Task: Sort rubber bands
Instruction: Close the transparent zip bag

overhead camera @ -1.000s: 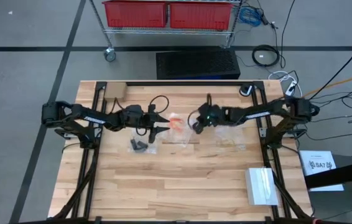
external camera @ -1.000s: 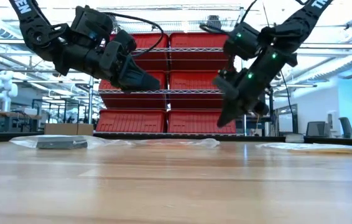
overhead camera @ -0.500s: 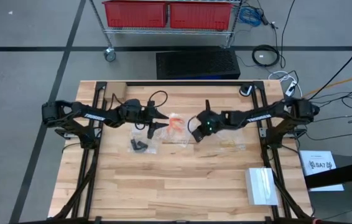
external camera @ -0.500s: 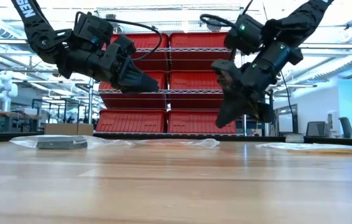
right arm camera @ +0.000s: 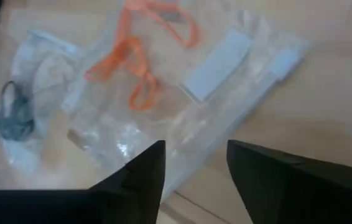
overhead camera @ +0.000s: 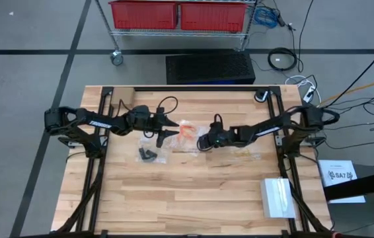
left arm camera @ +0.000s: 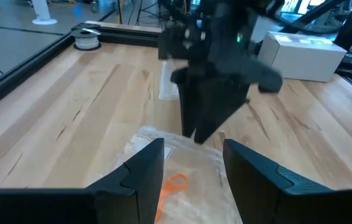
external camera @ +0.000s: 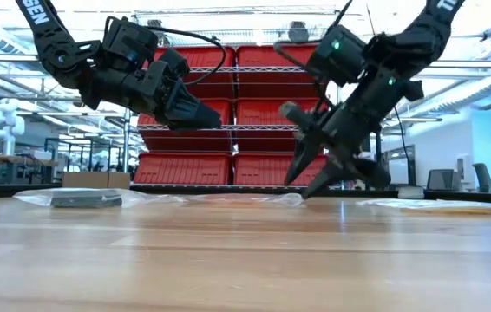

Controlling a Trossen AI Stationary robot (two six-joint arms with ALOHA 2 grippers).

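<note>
Sorting looks to be at the bagging step: the right gripper (external camera: 315, 178) hangs low over the near edge of a clear bag (right arm camera: 182, 106) with its fingers spread and nothing between them, so I judge it is either just clear of that bag or about to take hold of it. Orange rubber bands (right arm camera: 140, 62) lie inside this bag, beyond the fingertips, near the middle of the table (overhead camera: 193, 198). Black rubber bands (overhead camera: 147, 155) sit in a second bag toward the left arm's side, and a pale bag with tan bands (overhead camera: 246, 153) lies under the right arm. The left gripper (left arm camera: 191, 163) hovers above the orange bag from the opposite side, fingers apart and empty. Next, one gripper probably needs to pin the thin plastic flat while the other closes in.
</note>
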